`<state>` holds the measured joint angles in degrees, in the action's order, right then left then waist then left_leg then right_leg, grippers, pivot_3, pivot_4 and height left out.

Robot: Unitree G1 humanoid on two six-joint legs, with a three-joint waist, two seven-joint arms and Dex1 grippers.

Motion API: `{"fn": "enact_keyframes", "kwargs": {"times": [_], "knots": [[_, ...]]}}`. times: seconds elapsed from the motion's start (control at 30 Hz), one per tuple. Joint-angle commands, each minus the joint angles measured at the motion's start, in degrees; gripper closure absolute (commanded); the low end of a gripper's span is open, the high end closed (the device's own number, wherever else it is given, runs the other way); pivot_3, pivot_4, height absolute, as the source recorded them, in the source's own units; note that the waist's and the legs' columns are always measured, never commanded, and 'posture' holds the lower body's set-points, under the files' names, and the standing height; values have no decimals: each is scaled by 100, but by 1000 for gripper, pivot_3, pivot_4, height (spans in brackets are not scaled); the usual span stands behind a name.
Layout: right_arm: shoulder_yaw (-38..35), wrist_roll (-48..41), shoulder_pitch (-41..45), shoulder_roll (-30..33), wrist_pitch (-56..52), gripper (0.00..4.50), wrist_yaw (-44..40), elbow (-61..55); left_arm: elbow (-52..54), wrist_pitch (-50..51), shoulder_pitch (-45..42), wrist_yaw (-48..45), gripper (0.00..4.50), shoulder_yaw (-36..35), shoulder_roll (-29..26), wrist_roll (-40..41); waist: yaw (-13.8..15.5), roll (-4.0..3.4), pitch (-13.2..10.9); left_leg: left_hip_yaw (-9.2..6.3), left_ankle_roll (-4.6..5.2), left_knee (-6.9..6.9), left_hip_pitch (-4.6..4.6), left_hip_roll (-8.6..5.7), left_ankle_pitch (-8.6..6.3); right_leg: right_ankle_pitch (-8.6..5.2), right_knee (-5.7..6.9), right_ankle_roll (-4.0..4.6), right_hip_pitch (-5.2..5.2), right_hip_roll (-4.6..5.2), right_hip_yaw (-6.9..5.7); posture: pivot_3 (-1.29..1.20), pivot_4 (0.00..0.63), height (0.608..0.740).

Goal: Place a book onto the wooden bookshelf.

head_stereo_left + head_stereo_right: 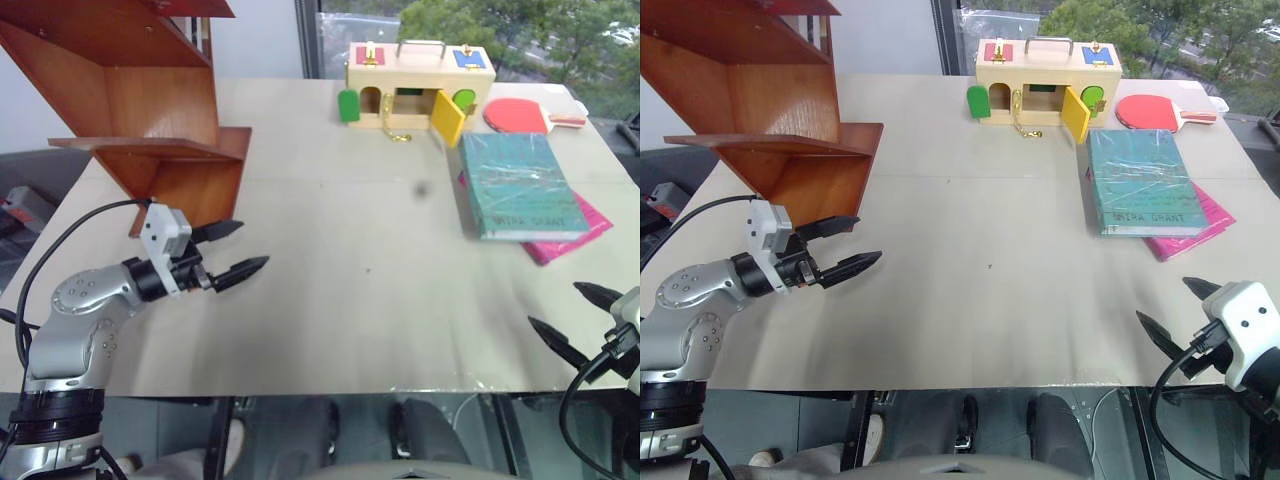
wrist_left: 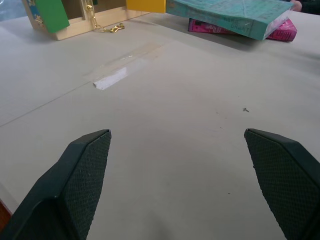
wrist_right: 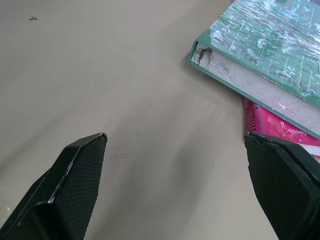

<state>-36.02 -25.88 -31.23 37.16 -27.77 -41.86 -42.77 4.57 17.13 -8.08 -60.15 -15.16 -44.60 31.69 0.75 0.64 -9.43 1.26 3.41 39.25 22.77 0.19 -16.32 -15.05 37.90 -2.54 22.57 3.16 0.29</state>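
the teal-green book (image 1: 522,187) lies flat on the right side of the desk (image 1: 340,290), resting on a smaller magenta-pink book (image 1: 572,232) that sticks out under its near right corner, well apart from the wooden bookshelf (image 1: 140,110) standing at the far left. it looks stiff and flat, a hardback with some weight to it, and its glossy plastic wrap will likely be slick under the fingers, so a squeeze across the faces calls for firm pressure. the best hold is probably the near-left corner or near edge, where the pink book beneath lifts the cover off the desk and leaves a gap for a lower finger; the right wrist view shows that corner slightly torn, with pale page edges exposed. the cover is wide and thin, wrinkled with sheen, with small dark title text near its near edge. the right gripper (image 1: 573,316) hovers at the near right edge of the desk, fingers spread wide and empty, pointed toward the book but short of it. the left gripper (image 1: 237,250) hangs just in front of the bookshelf's lower board, likewise spread and holding nothing. a pale wooden box with coloured doors (image 1: 418,83) and a red paddle (image 1: 522,115) sit at the far edge.
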Motion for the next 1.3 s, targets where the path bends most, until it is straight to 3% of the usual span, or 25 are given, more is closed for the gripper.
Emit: {"fn": "enact_keyframes", "kwargs": {"times": [0.03, 0.07, 0.17, 0.3, 0.4, 0.47, 0.6, 0.7, 0.83, 1.0, 1.13, 1.3], "knots": [[-188, -99, 16, 44, 31, 1, 15, -148, 258, 86, -95, -78, 0, -119, -64, 195, 0, 0, 0, 0, 0, 0, 0, 0, 0, 0, 0, 0, 0, 0, 0, 0, 150, 740], [-149, -111, 34, 14, 13, 1, 56, -196, 320, 146, -113, -105, 0, -112, -48, 276, 0, 0, 0, 0, 0, 0, 0, 0, 0, 0, 0, 0, 0, 0, 0, 0, 150, 740], [-101, -381, 602, 135, -573, 859, 412, 173, 650, 297, -221, -132, 0, 21, 65, 485, -1, 1, 1, 0, 1, 1, 0, 0, 0, 0, 1, -1, 0, 2, 0, 0, 150, 740], [143, -130, 1446, 432, -848, 2595, 795, 676, 1053, 410, -273, -240, 0, 170, 180, 701, -14, 0, 1, 4, -1, 2, -2, -1, 1, 1, 2, 0, 0, 4, 5, 0, 150, 740], [513, 108, 2422, 722, -1235, 4308, 1232, 1280, 1333, 485, -377, -249, 0, 389, 302, 821, -10, -5, -1, 5, -22, 0, 0, -1, 14, 1, 4, 2, 6, -2, 6, 0, 150, 740], [748, 182, 3036, 809, -1705, 4423, 1555, 1593, 1459, 550, -440, -287, 0, 466, 338, 923, -9, -6, 0, 5, -23, -3, 5, -2, 14, 1, 4, 2, 12, -4, 6, 0, 150, 740], [2002, 1091, 4988, 1339, -1516, 4423, 1666, 3599, 1705, 762, -835, -76, 0, 767, 613, 1090, -27, -10, -3, 20, -21, 4, 8, -9, 15, 2, 6, 0, 16, -5, 17, 0, 150, 740], [2908, 1879, 6707, 1156, -729, 4423, 1794, 5804, 1801, 787, -936, 102, 0, 907, 781, 1022, -6, -8, -2, 24, -21, 6, 5, -10, 15, 2, 6, -1, 14, -9, 21, 0, 150, 740], [3632, 2457, 8188, 723, 166, 4423, 1473, 8116, 1960, 776, -796, 258, 0, 923, 850, 1030, -153, -14, -7, 42, -20, -4, 19, -2, 16, 1, -1, -1, 35, -34, 44, 0, 150, 740], [4158, 2819, 8415, 624, 624, 4423, 579, 9217, 2169, 748, -631, 498, 0, 891, 896, 1030, -155, -9, -3, 51, -20, -14, 50, -2, 15, 1, -6, -1, 69, -26, 50, 0, 150, 740], [4101, 2767, 7884, 928, 269, 4423, -14, 8507, 2093, 724, -660, 555, 0, 810, 861, 1068, -127, 21, 15, 45, -19, 1, 55, -2, 14, 2, -2, -3, 67, -16, 40, 0, 150, 740], [3655, 2730, 7403, 1239, 10, 4423, 196, 7446, 1989, 640, -628, 433, 0, 904, 854, 948, -119, 20, 16, 30, -19, 3, 5, -2, 13, 2, 2, -2, 14, -12, 27, 0, 150, 740]]}}
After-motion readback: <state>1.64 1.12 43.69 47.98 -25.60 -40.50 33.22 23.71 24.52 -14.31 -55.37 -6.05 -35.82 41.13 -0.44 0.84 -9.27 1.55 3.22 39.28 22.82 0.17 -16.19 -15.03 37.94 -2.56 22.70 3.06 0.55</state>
